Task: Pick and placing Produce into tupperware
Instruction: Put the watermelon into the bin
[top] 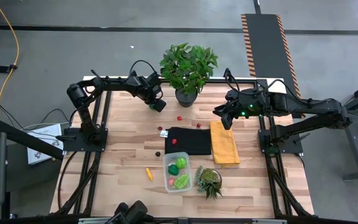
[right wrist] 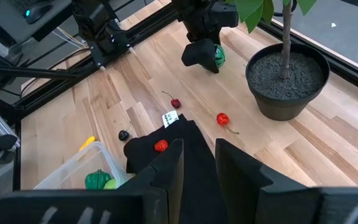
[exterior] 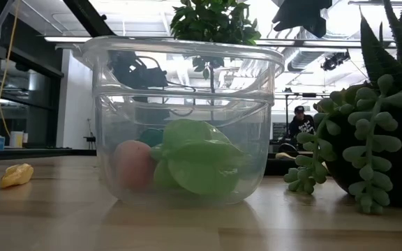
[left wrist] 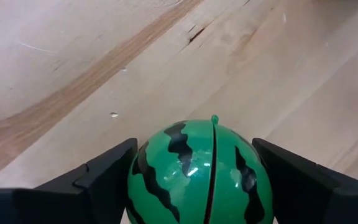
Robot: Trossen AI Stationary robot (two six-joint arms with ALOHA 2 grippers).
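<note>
My left gripper (left wrist: 194, 146) (top: 158, 104) is at the table's far side beside the potted plant's pot, shut on a small striped green watermelon toy (left wrist: 201, 174) (right wrist: 217, 57). My right gripper (right wrist: 199, 149) (top: 224, 119) hangs nearly shut over the far end of the yellow cloth and touches nothing. The clear tupperware (top: 165, 180) (exterior: 117, 104) stands near the table's near edge with green pieces (exterior: 197, 160) and a reddish one (exterior: 135, 164) inside. Loose red berries (right wrist: 222, 118) (right wrist: 176, 103), a dark berry (right wrist: 124, 134) and an orange stick (top: 148, 173) lie on the wood. One red berry (right wrist: 161, 145) lies on the black cloth. My left gripper pinches the watermelon toy between its two fingers (left wrist: 104, 171), one on each rounded side (left wrist: 143, 168), with the seam and small stem facing forward. The fingers slant down toward the table from above. Whether the toy rests on the wood, I cannot tell.
A large potted leafy plant (top: 188, 65) stands at the far edge, right beside my left gripper. The black cloth (top: 188, 141) and yellow cloth (top: 224, 144) lie mid-table. A spiky succulent (top: 210, 180) (exterior: 368, 139) sits to the right of the tupperware. A person (exterior: 300, 122) shows in the room behind.
</note>
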